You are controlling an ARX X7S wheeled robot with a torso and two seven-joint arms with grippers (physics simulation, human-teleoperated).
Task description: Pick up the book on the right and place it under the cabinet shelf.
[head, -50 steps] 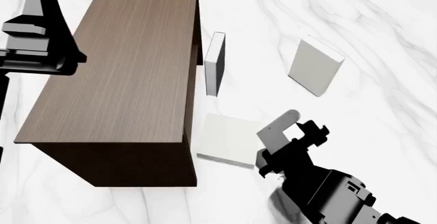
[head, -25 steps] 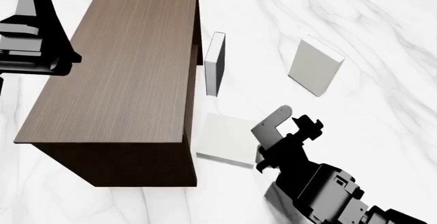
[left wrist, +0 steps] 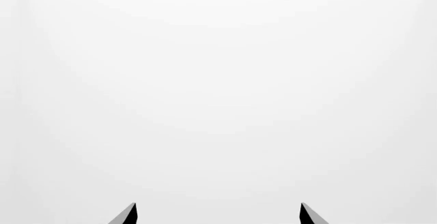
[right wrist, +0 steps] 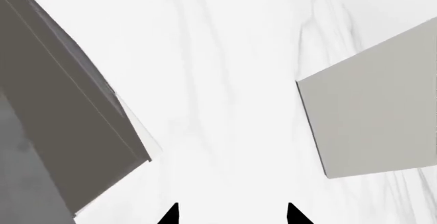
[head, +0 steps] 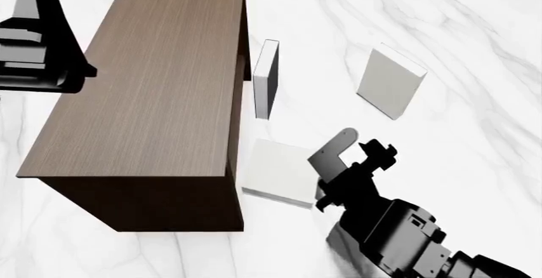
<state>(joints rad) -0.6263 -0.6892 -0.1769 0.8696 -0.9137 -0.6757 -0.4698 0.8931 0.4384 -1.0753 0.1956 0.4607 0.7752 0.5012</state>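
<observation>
The book [head: 389,81] stands upright on the marble at the right, pale grey-white and unmarked; it also fills one side of the right wrist view [right wrist: 375,121]. The dark brown cabinet shelf [head: 152,81] takes up the left of the head view. My right gripper [head: 356,152] hovers open and empty over the marble, nearer to me than the book and apart from it, its fingertips only partly apart. My left gripper [left wrist: 217,215] is open on blank white, with its arm [head: 42,62] raised left of the cabinet.
A slim book with a dark grey face [head: 266,78] stands beside the cabinet's right side and shows in the right wrist view [right wrist: 61,132]. Another plain pale book [head: 275,171] lies flat by the cabinet's near corner, just left of my right gripper. White marble surface [head: 457,151] stretches to the right.
My right gripper has shifted a little left and away from me, closer to the flat pale book. The left arm drifted slightly left. The flat pale book moved slightly left.
</observation>
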